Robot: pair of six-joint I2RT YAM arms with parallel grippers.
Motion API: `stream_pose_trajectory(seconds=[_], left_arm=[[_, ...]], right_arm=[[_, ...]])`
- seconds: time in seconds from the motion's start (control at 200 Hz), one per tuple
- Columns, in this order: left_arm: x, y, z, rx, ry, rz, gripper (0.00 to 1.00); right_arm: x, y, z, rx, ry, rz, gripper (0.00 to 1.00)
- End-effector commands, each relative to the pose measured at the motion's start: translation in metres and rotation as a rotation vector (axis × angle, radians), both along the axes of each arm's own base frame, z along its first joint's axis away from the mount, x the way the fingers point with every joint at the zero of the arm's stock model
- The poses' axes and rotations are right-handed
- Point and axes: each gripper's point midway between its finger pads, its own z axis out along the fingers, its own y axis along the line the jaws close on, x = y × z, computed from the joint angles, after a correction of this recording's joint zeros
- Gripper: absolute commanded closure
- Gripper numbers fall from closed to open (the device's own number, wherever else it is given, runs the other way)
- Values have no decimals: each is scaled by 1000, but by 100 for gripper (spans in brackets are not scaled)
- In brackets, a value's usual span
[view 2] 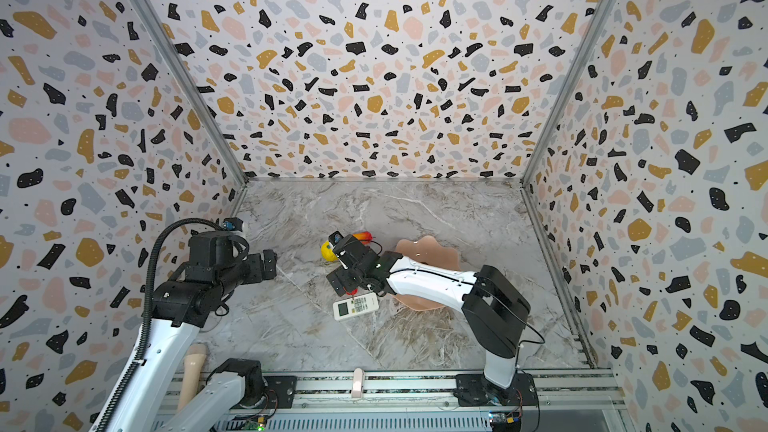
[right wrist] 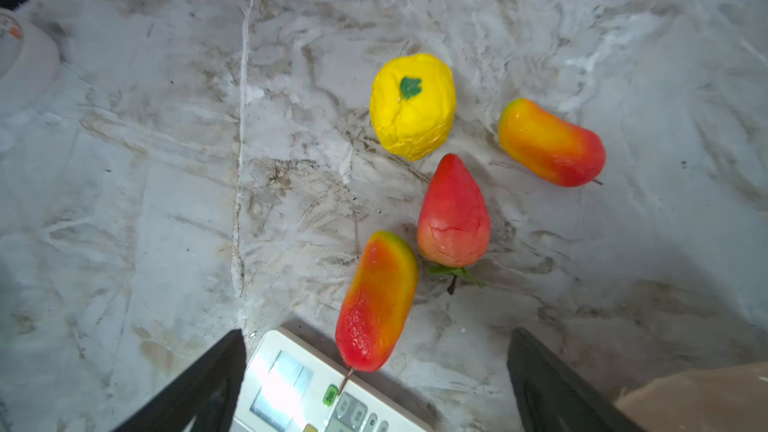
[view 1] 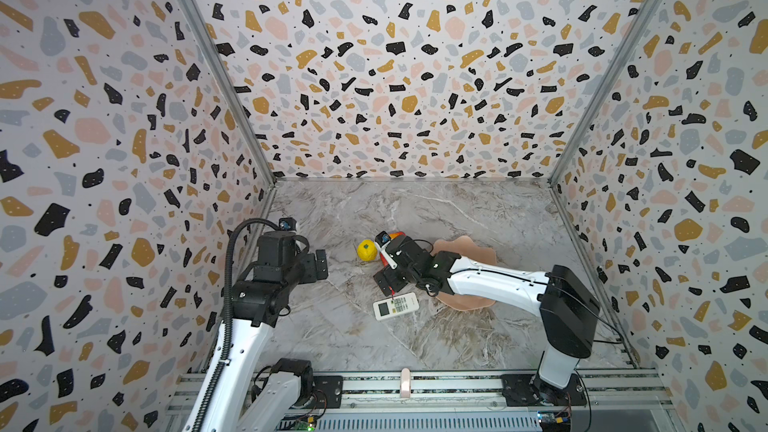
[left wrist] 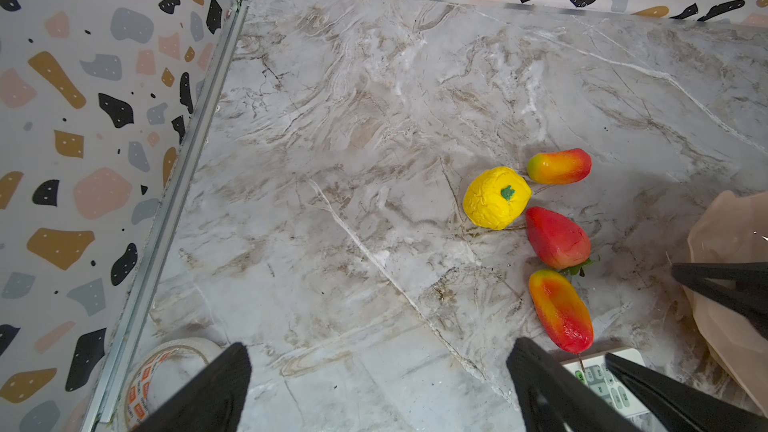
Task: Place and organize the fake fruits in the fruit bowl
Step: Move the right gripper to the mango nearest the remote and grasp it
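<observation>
Yellow bumpy ball fruit (right wrist: 411,108) w/ a green stem mark sits on the grey-veined marble counter (view 1: 478,218). It is 1 of 4 fake fruits in view, all on the counter, outside the bowl. Just beside it is 1 red strawberry w/ green leaves (right wrist: 453,214), tip twd the ball, leaves pointing away. There are 2 red-orange-yellow ovals. The far oval (right wrist: 550,143) lies just beside the ball, a bit farther back. The near oval (right wrist: 376,303) lies close alongside the strawberry. Its red end is at the edge of the 1 white rectangular remote control (right wrist: 299,388), thin stem over the keys.

Only 1 wide shallow salmon-pink bowl w/ wavy rim (view 1: 478,249) is in view. In both top views it stands right of the fruit cluster, near but not touching. It is partly covered by the right arm (view 1: 494,280), which reaches across it.

Right gripper (right wrist: 376,332) hovers over the near oval & remote, jaws spread wide, gripping nothing. Left gripper (left wrist: 381,342) hangs well left of the fruits, jaws also wide apart & empty. 1 whitish tape roll w/ red-orange print (left wrist: 166,367) lies at the counter's edge, below the left gripper.
</observation>
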Motion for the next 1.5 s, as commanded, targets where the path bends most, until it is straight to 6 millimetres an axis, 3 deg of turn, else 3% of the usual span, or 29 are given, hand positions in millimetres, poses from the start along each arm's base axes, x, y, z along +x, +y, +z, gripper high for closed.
stream_pose_trajectory(seconds=[0.0, 0.08, 0.656, 0.881, 1.026, 1.257, 1.397, 1.492], left_arm=[[-1, -1, 3, 7, -21, -11, 0], [-2, -1, 5, 8, -26, -11, 0], [-6, 2, 9, 6, -46, 2, 0], [-6, 2, 9, 6, -47, 3, 0], [-6, 2, 8, 7, -45, 1, 0], [-8, 3, 9, 9, -50, 8, 1], [-9, 3, 7, 9, -44, 7, 0], [-10, 2, 4, 8, -37, 3, 1]], right_arm=[[5, 3, 7, 14, 3, -47, 1], [4, 3, -5, 8, 31, -61, 0], [-6, 5, -52, -21, 126, -74, 24], [-6, 9, -67, -33, 146, -70, 26], [-3, 14, -74, -30, 153, -72, 37], [-1, 23, -72, -32, 139, -74, 61], [-2, 29, -51, -39, 99, -49, 70], [-3, 30, -27, -27, 67, -27, 78]])
